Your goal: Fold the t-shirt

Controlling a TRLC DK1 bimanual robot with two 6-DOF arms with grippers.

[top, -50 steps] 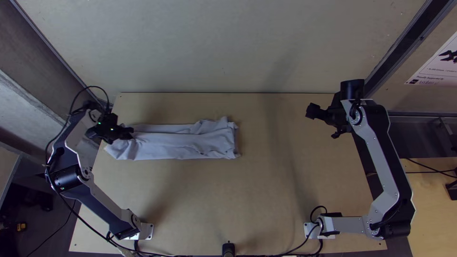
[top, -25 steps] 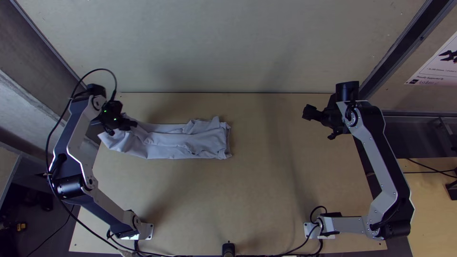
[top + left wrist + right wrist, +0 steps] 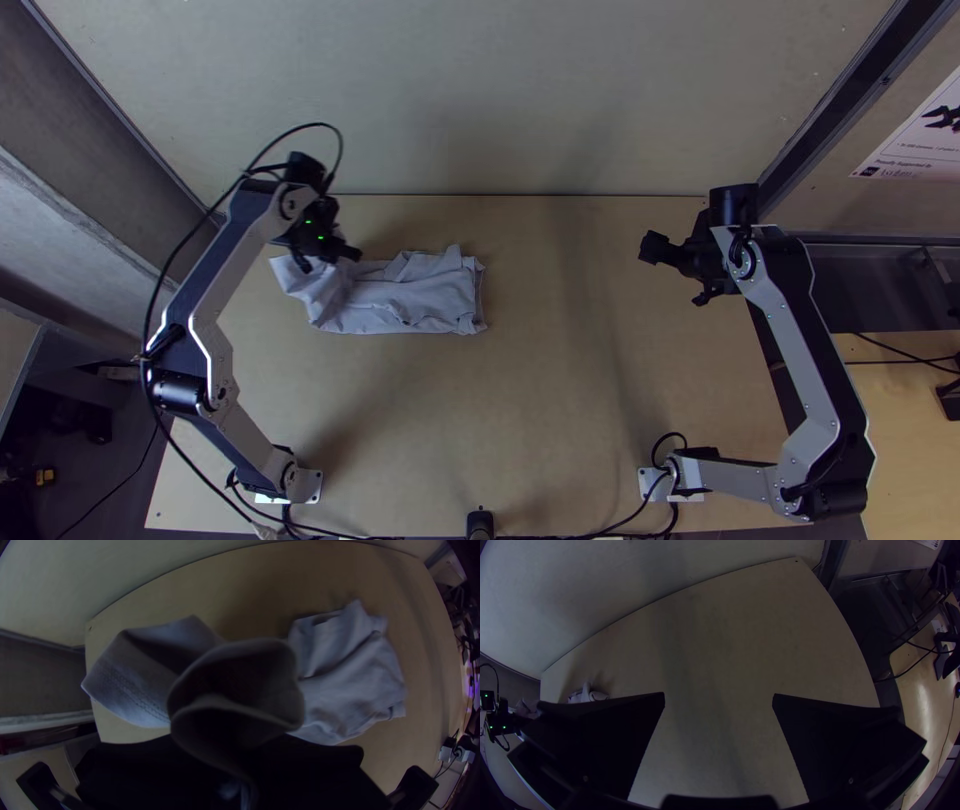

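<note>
A: Where is the t-shirt lying?

B: It is occupying the left half of the table, near the far edge. The right-hand portion is resting flat in a folded, wrinkled bundle; the left-hand portion is rising to the left gripper.

A: What are the left gripper's fingers doing?

B: They are standing wide open, with the cloth rising between them in a hollow fold. A stitched flap is spreading out beside the fold.

A: And the right gripper?

B: It is hanging over the table's right side, well apart from the t-shirt. Its fingers are standing wide, holding nothing.
</note>
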